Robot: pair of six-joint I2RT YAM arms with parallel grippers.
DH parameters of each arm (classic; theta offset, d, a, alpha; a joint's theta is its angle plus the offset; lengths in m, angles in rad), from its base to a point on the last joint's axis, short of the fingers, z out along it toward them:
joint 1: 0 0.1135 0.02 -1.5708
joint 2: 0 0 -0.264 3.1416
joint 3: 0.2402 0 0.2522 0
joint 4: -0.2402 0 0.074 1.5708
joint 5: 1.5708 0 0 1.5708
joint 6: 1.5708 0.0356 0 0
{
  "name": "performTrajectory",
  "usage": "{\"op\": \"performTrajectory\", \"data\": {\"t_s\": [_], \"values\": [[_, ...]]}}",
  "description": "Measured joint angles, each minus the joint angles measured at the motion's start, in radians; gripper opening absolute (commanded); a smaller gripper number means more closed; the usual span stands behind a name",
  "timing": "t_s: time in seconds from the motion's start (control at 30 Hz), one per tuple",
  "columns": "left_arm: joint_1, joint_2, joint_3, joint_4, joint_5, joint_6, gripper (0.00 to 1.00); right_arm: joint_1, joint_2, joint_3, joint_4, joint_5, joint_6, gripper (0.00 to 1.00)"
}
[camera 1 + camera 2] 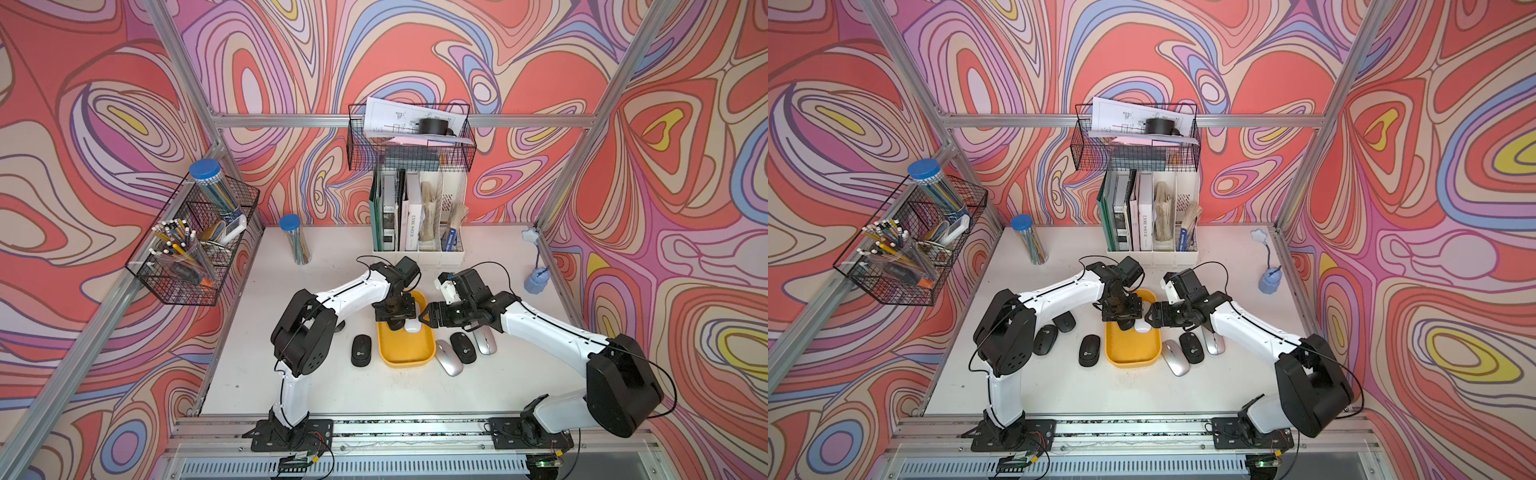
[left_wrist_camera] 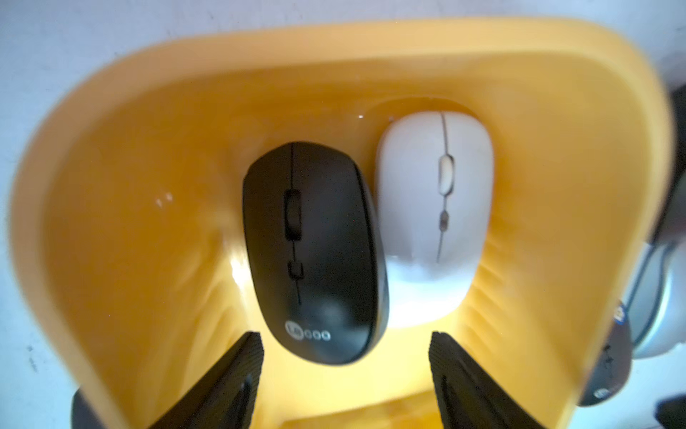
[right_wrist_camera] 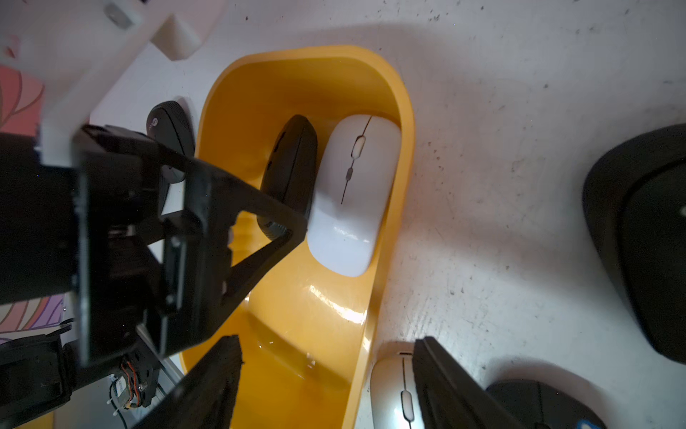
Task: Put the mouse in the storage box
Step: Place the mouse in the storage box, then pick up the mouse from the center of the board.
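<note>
My left pincer (image 2: 345,336) hung open over the black mouse (image 2: 315,252), which seemed to lean on the white mouse (image 2: 434,215) at the storage box's (image 2: 371,55) 12 o'clock end. My right pincer (image 3: 326,338) was open and empty. I feared a rising finger might catch the tilted mouse and flip it out.

The storage box (image 1: 406,356), a shallow yellow tray with rounded corners, sat flat at mid-table, its long axis running 12 to 6 o'clock. Inside lay a black mouse (image 2: 315,256), leaning against a white mouse (image 1: 412,327) at its 3 o'clock, which rested flat by that wall.
</note>
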Motion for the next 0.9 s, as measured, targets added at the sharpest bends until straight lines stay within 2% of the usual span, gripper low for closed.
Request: {"op": "performTrajectory", "data": {"t_s": [0.13,0.3,0.5,0.7,0.9], "values": [[-0.003,-0.075,0.008,-0.014,-0.005,0.011,0.78,0.000,-0.014,0.029,-0.036,0.066,-0.005,0.79],[-0.002,-0.177,-0.008,0.003,0.005,0.060,0.80,0.000,-0.011,0.115,-0.163,0.289,-0.011,0.87],[0.001,-0.274,-0.116,0.104,0.125,0.135,0.82,0.000,0.048,0.245,-0.284,0.510,-0.045,0.91],[0.004,-0.277,-0.224,0.257,0.355,0.130,0.84,-0.005,0.109,0.246,-0.322,0.579,-0.090,0.94],[0.005,-0.284,-0.225,0.306,0.393,0.140,0.84,-0.058,0.121,0.280,-0.346,0.530,-0.182,0.96]]}}
